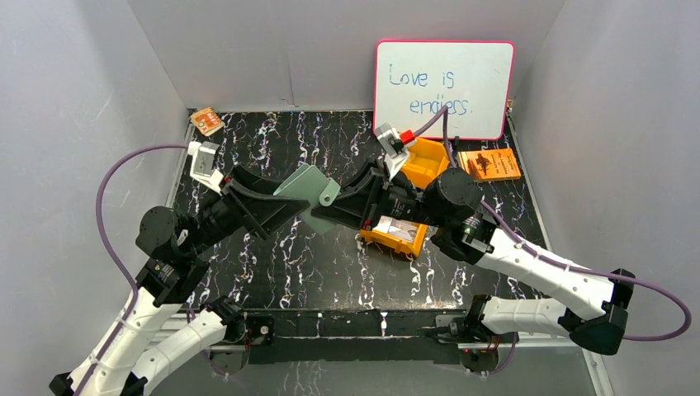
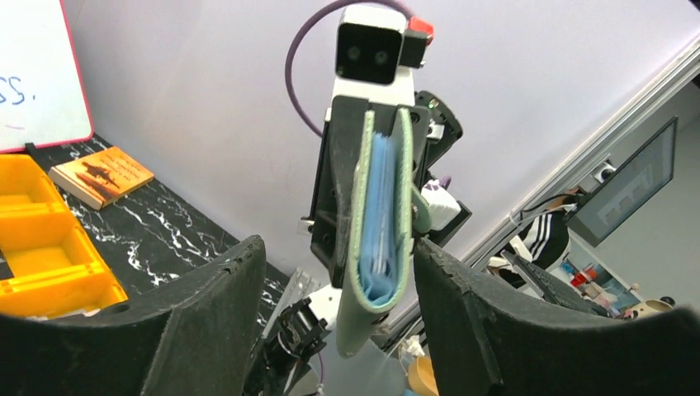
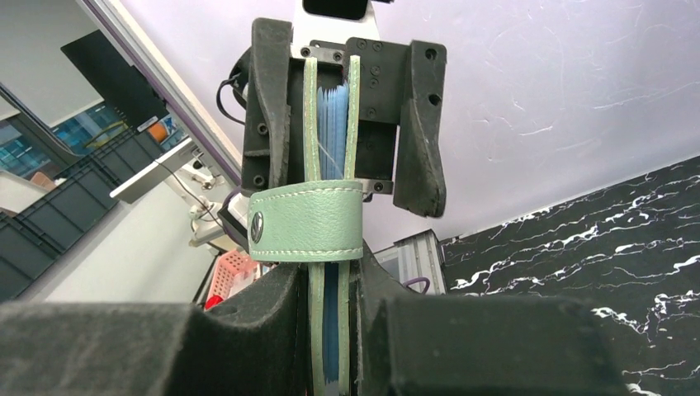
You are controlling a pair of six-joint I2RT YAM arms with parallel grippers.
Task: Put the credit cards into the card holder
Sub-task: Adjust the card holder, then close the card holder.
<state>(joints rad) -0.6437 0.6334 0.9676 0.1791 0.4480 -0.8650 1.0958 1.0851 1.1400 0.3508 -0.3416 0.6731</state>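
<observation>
From above, I hold the card holder (image 1: 307, 188) up in the air over the table (image 1: 272, 264), between my left gripper (image 1: 289, 206) and my right gripper (image 1: 327, 213).

In my left wrist view, my left fingers (image 2: 210, 318) are apart. One is on each side of the holder, and neither touches it.

In my right wrist view, my right fingers (image 3: 272, 330) squeeze the holder tight. Its tab (image 3: 305, 223) is unsnapped and sticks out. I cannot tell if cards are inside.

I think I am getting it ready to open. Next, my left should pinch the free end gently.
</observation>
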